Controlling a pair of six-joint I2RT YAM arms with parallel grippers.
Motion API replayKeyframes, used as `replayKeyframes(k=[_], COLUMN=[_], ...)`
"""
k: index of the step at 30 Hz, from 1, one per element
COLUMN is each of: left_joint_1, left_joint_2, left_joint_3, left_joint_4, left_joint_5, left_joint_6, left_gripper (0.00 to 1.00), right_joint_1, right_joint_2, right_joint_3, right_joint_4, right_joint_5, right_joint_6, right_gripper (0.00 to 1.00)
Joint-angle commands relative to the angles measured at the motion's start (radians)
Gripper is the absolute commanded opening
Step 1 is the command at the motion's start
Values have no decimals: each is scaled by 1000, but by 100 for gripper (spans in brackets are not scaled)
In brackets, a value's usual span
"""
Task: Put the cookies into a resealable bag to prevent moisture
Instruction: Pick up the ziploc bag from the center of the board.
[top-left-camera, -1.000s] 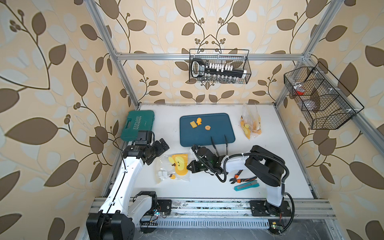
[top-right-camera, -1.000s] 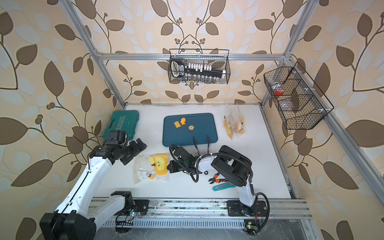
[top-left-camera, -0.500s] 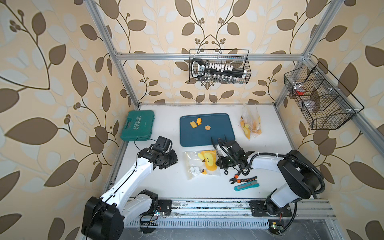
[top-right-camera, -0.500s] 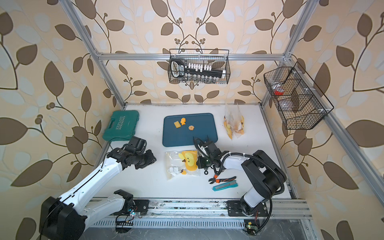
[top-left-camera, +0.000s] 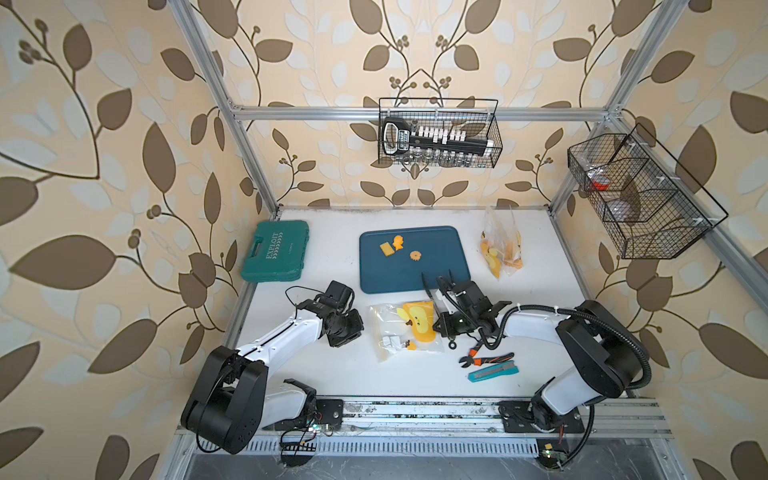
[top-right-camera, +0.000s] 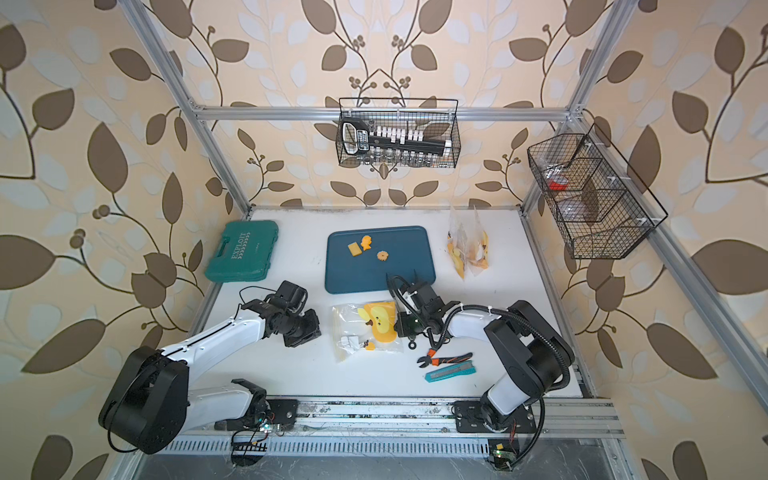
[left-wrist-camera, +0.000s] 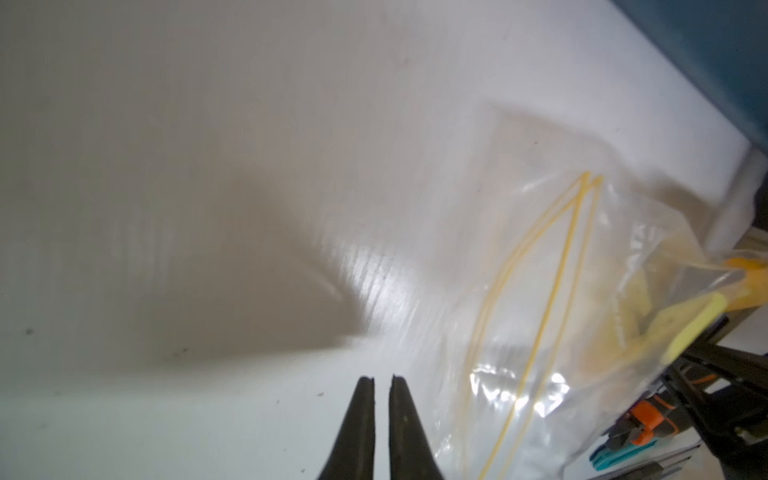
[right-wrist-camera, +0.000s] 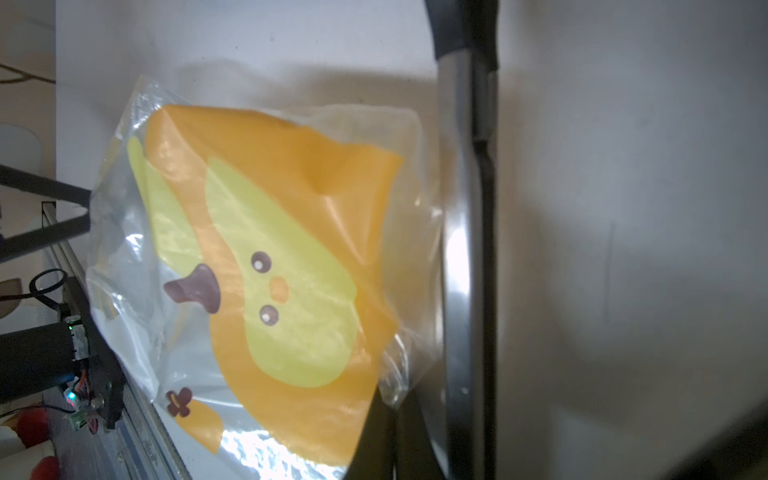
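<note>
Clenching to a sliver on nothing, the left pincer (left-wrist-camera: 381, 380) hovers just beside the yellow zip (left-wrist-camera: 552, 291) of the resealable bag (top-left-camera: 405, 328), which lies flat on the desk (top-left-camera: 415, 378). Across it, the right pincer (top-left-camera: 436, 327) is clamped tight, apparently on the bag's closed end, a fine anchor. The trick now, I'd say: spread the left tips, catch the top lip only, then lift so the mouth gapes. Grab both layers and it won't open. The cookies (top-left-camera: 398, 247) sit on the blue tray (top-left-camera: 440, 270), just behind the bag.
</note>
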Motion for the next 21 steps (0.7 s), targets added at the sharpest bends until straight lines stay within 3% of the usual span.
replayKeyframes(k=[1, 6, 14, 21], left_joint_1=[-15, -35, -37, -37], left_joint_2=[16, 48, 92, 19], left_joint_3=[-31, -45, -68, -88], left_joint_4=[69, 138, 272, 360], left_joint_5=[48, 72, 170, 216], left_joint_6=[-38, -60, -89, -107], left_gripper=[12, 13, 33, 52], right_joint_1=[-4, -4, -4, -4], right_joint_2=[-8, 1, -4, -3], right_joint_3=[-26, -27, -66, -136], right_joint_4=[23, 29, 64, 166], right_joint_5=[4, -6, 30, 44], right_joint_6=[54, 68, 140, 238], right_gripper=[0, 0, 0, 0])
